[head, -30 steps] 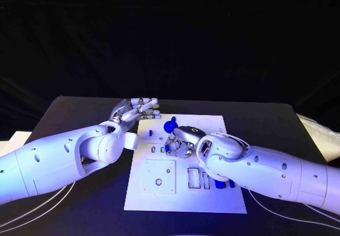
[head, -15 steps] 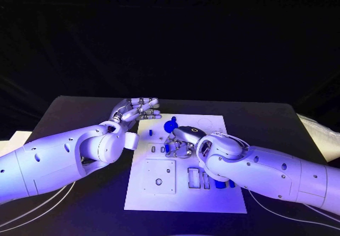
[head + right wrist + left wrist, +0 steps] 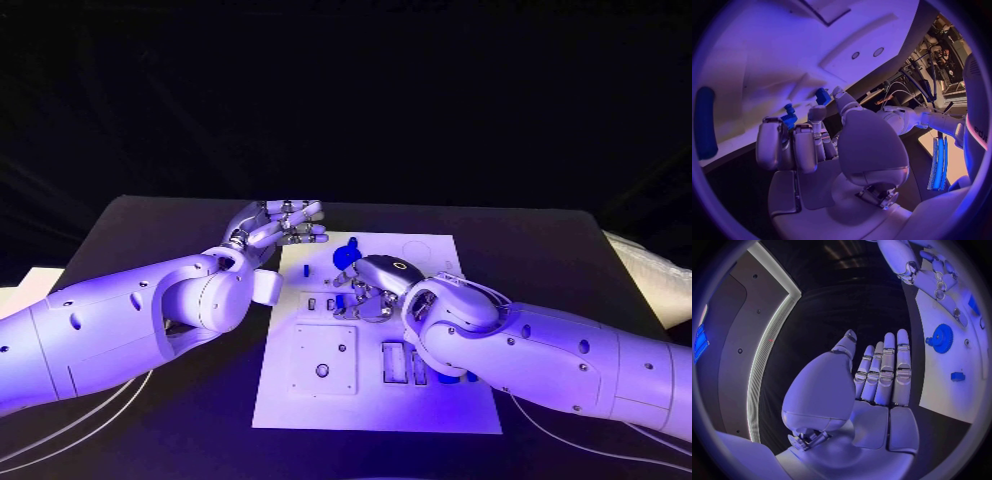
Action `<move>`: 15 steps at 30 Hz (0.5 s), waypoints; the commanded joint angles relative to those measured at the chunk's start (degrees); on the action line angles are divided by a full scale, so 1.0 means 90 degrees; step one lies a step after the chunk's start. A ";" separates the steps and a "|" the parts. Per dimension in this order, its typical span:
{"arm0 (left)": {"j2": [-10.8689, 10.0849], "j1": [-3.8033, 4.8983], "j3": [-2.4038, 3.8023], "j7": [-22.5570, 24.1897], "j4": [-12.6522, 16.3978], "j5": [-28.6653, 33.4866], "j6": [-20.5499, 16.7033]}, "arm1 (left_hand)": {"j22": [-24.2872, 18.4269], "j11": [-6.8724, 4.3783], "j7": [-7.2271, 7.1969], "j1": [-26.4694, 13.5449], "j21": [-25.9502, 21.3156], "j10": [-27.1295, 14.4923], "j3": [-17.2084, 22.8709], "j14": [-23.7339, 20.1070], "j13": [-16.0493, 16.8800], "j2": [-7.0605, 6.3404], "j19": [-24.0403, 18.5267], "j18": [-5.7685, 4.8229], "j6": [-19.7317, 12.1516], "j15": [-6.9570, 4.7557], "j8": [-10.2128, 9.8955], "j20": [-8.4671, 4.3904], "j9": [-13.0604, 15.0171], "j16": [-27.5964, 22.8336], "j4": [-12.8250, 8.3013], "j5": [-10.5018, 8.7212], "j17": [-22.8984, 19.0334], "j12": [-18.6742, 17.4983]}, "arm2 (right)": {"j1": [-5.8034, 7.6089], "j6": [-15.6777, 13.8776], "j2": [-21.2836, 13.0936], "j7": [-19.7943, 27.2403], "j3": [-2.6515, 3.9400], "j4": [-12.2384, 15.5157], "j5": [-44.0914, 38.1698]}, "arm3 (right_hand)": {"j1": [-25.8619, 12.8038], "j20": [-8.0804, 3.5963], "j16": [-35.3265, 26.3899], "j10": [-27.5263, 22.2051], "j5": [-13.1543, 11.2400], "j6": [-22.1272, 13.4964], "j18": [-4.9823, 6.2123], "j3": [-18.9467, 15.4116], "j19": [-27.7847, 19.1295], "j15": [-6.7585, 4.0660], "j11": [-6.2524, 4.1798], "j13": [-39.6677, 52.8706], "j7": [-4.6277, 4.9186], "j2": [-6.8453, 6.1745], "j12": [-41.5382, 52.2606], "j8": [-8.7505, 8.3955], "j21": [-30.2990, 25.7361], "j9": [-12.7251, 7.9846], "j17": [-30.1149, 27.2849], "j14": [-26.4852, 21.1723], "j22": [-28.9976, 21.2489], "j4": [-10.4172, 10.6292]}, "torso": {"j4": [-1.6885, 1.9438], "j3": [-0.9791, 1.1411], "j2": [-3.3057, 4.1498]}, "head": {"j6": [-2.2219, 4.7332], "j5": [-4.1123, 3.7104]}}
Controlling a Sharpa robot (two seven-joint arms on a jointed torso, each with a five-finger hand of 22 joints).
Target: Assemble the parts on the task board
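My right hand (image 3: 371,288) is in the middle of the frame, over the upper part of the task board (image 3: 378,412), with its fingers curled down. In the right wrist view its fingertips (image 3: 817,114) are just off a small blue part (image 3: 789,120), and a second blue part (image 3: 822,96) is just beside them. My left hand (image 3: 274,229) stays beside the board's upper left corner, flat and holding nothing, fingers (image 3: 887,371) straight together. A blue gear (image 3: 941,337) lies on the board near it.
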 commanded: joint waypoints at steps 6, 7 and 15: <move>0.0004 -0.0007 -0.0003 -0.0257 0.0024 -0.0284 0.0008 | 0.0059 -0.0057 -0.0019 -0.0028 0.0097 -0.0005 -0.0018 0.0448 -0.0007 0.0122 0.0414 0.0076 0.0007 -0.0088 -0.0062 -0.0101 -0.0001 0.0144 -0.0136 -0.0011 0.0215 -0.0033 | 0.0054 -0.0636 -0.0441 0.0594 0.0138 0.0570 0.0094 | 0.0176 0.0027 -0.0027 -0.0023 0.0083 -0.0022 0.0062 -0.0100 -0.0028 0.0051 -0.0006 0.0017 0.0003 0.0008 0.0027 0.0038 -0.0022 0.0018 0.0042 0.0330 0.0004 -0.0003 | -0.0003 0.0007 -0.0023 | 0.0022 0.0025; -0.0003 -0.0007 -0.0003 -0.0370 0.0031 -0.0407 -0.0030 | 0.0082 -0.0075 -0.0028 -0.0054 0.0139 0.0008 -0.0033 0.0550 -0.0004 0.0123 0.0500 0.0076 0.0013 -0.0114 -0.0066 -0.0128 0.0000 0.0211 -0.0141 -0.0011 0.0273 -0.0028 | 0.0101 -0.0556 -0.0548 0.0729 0.0154 0.0659 0.0230 | 0.0194 0.0027 -0.0029 -0.0019 0.0095 -0.0020 0.0063 -0.0105 -0.0030 0.0050 -0.0007 0.0021 0.0002 0.0016 0.0036 0.0040 -0.0025 0.0019 0.0040 0.0330 0.0000 -0.0002 | 0.0003 0.0008 -0.0029 | 0.0019 0.0028; -0.0109 0.0004 -0.0001 -0.2324 0.0109 -0.2081 0.0121 | 0.0881 -0.0618 -0.0425 -0.0462 0.1495 0.1433 -0.0228 0.2321 0.0501 0.0094 0.2082 0.0049 0.0402 -0.0713 0.0163 -0.0725 0.0062 0.4247 0.0082 0.0020 0.3617 0.0953 | 0.0686 -0.0027 -0.1496 0.1758 0.0208 0.1134 0.2036 | 0.0262 0.0028 -0.0197 -0.0067 0.0281 0.0016 0.0125 -0.0229 -0.0222 0.0050 -0.0006 0.0006 0.0001 0.0094 0.0066 0.0060 -0.0180 0.0028 -0.0200 0.0265 -0.0300 0.0086 | -0.0033 0.0021 -0.0120 | -0.0004 0.0013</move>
